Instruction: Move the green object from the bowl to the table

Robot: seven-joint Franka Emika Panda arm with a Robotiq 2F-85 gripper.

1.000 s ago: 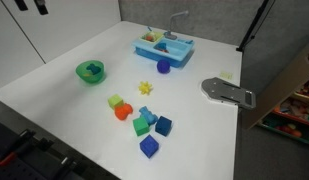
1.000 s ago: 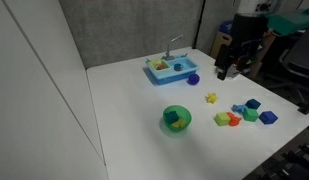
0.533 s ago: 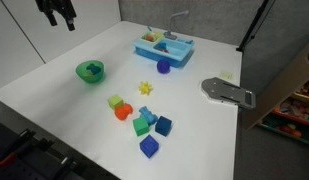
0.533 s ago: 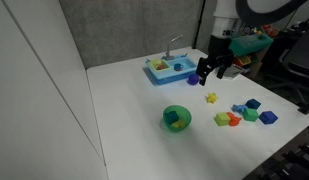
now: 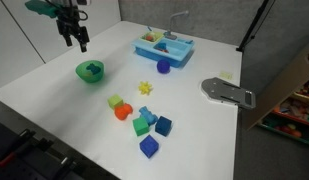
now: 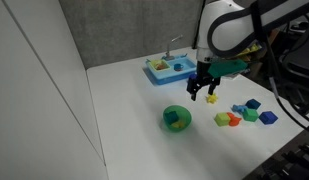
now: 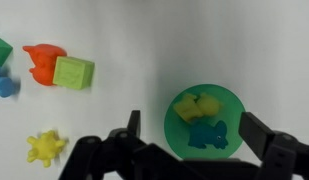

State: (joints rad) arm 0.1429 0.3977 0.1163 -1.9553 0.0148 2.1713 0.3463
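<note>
The bright green bowl (image 7: pixel 174 131) sits on the white table (image 7: pixel 134 40), and shows in both exterior views (image 5: pixel 82 73) (image 6: pixel 184 112). In it lie the dark teal-green object (image 7: pixel 207 135) and a yellow piece (image 7: pixel 199 107). The teal-green object is also visible inside the bowl in an exterior view (image 6: pixel 173 120). My gripper (image 7: pixel 192 122) is open and empty, above the bowl with its fingers to either side of it in the wrist view. In the exterior views the gripper (image 5: pixel 74 38) (image 6: pixel 202 93) hangs above the table, a little off from the bowl.
A light blue tray (image 5: pixel 162 46) (image 6: pixel 169 68) with a faucet stands at the back. A yellow star (image 5: pixel 145 88) (image 7: pixel 46 147), a lime-green block (image 7: pixel 73 72), an orange piece (image 7: pixel 40 60) and several coloured blocks (image 5: pixel 142 120) (image 6: pixel 246 112) lie nearby. A grey device (image 5: pixel 227 92) lies at the table's edge.
The gripper has come in over the table and moved toward the bowl, lower than before. The bowl and blocks have not moved.
</note>
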